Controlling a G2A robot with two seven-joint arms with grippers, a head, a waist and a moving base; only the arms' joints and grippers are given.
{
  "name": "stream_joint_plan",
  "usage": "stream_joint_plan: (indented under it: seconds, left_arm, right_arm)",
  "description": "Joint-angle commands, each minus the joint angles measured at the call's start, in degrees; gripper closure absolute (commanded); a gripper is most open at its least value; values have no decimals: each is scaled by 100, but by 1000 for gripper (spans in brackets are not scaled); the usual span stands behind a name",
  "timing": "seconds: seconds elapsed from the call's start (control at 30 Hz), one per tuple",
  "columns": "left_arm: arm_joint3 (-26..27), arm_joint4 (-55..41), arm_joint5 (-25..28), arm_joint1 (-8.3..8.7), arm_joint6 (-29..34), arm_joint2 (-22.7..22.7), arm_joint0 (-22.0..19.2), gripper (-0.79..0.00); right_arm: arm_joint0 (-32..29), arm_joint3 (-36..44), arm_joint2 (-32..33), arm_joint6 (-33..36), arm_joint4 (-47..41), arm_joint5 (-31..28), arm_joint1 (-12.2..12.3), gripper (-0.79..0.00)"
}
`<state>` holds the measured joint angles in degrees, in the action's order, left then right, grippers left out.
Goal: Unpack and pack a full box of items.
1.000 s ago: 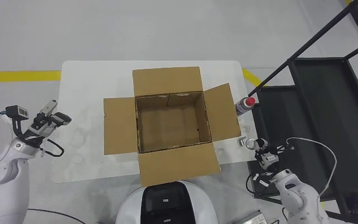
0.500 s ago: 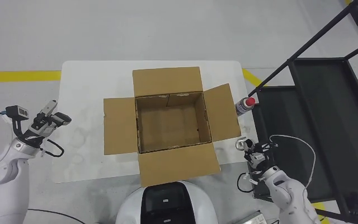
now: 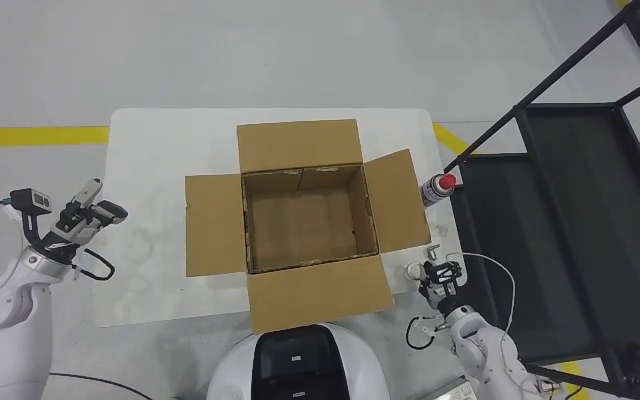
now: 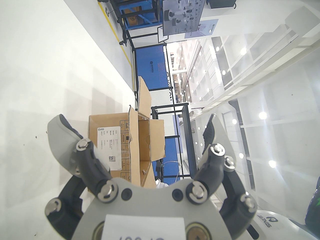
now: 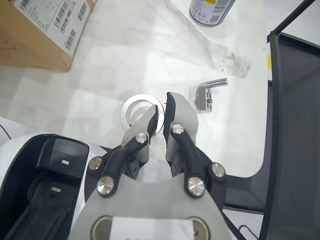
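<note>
An open cardboard box [image 3: 305,215] stands in the middle of the white table [image 3: 160,150], its inside bare and all its flaps folded out. The box [image 4: 110,136] also shows ahead of my left gripper [image 4: 136,123], which hangs open and holds nothing off the table's left edge [image 3: 97,208]. My right gripper [image 5: 162,104] is low over the table's near right corner [image 3: 437,272]. Its fingers stand almost together with a thin gap, gripping the edge of a flat metal ring [image 5: 133,112]. A small metal bracket [image 5: 207,95] lies just beside it.
A spray can with a red cap [image 3: 437,187] stands at the table's right edge, also seen in the right wrist view [image 5: 212,1]. A clear plastic strip [image 5: 195,41] lies between can and bracket. A black metal rack [image 3: 540,250] borders the table on the right.
My right gripper has moved left, from over the black rack to above the table's near right corner. The left arm, the box and the can have not moved.
</note>
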<state>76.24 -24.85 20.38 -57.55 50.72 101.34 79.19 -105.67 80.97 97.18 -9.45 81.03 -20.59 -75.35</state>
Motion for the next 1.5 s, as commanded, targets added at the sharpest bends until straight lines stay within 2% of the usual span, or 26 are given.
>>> stream_joint_plan:
  seconds: [0.0, 0.27, 0.3, 0.33, 0.37, 0.4, 0.57, 0.73, 0.87, 1.0, 1.07, 1.1, 1.13, 1.17, 1.2, 1.37, 1.47]
  left_arm:
    - [0, 0, 0, 0, 0, 0, 0, -785]
    - [0, 0, 0, 0, 0, 0, 0, -785]
    - [0, 0, 0, 0, 0, 0, 0, -785]
    - [0, 0, 0, 0, 0, 0, 0, -785]
    - [0, 0, 0, 0, 0, 0, 0, -785]
    - [0, 0, 0, 0, 0, 0, 0, -785]
    - [0, 0, 0, 0, 0, 0, 0, -785]
    - [0, 0, 0, 0, 0, 0, 0, -785]
    - [0, 0, 0, 0, 0, 0, 0, -785]
    - [0, 0, 0, 0, 0, 0, 0, -785]
    - [0, 0, 0, 0, 0, 0, 0, -785]
    - [0, 0, 0, 0, 0, 0, 0, -785]
    - [0, 0, 0, 0, 0, 0, 0, -785]
    - [0, 0, 0, 0, 0, 0, 0, -785]
    - [0, 0, 0, 0, 0, 0, 0, -785]
    - [0, 0, 0, 0, 0, 0, 0, -785]
    - [0, 0, 0, 0, 0, 0, 0, -785]
  right_arm:
    - [63, -65, -58, -37, -1, 102, -7, 0]
    - [361, -345, -293, 111, -45, 425, -27, 0]
    - [378, -367, -311, 112, -60, 437, -27, -142]
    - [389, -379, -319, 105, -80, 442, -27, -332]
    - [395, -378, -319, 100, -93, 441, -24, -533]
    - [388, -363, -305, 75, -141, 425, -20, -785]
    - [183, -64, -142, 77, -306, 224, 21, -785]
    - [-263, 556, 153, 142, -862, -253, 64, -785]
    - [-523, 885, 346, 342, -978, -560, 111, -785]
    - [-534, 884, 378, 606, -1042, -547, 131, -785]
    - [-468, 796, 322, 786, -1143, -478, 127, -723]
    - [-415, 744, 298, 872, -1218, -394, 122, -662]
    - [-358, 698, 260, 950, -1260, -292, 117, -563]
    - [-304, 651, 207, 1027, -1329, -221, 109, -499]
    - [-248, 613, 163, 1095, -1407, -136, 100, -391]
    - [-69, 521, -59, 1322, -1526, 299, 66, -320]
    - [-35, 510, -123, 1449, -1622, 573, 50, -311]
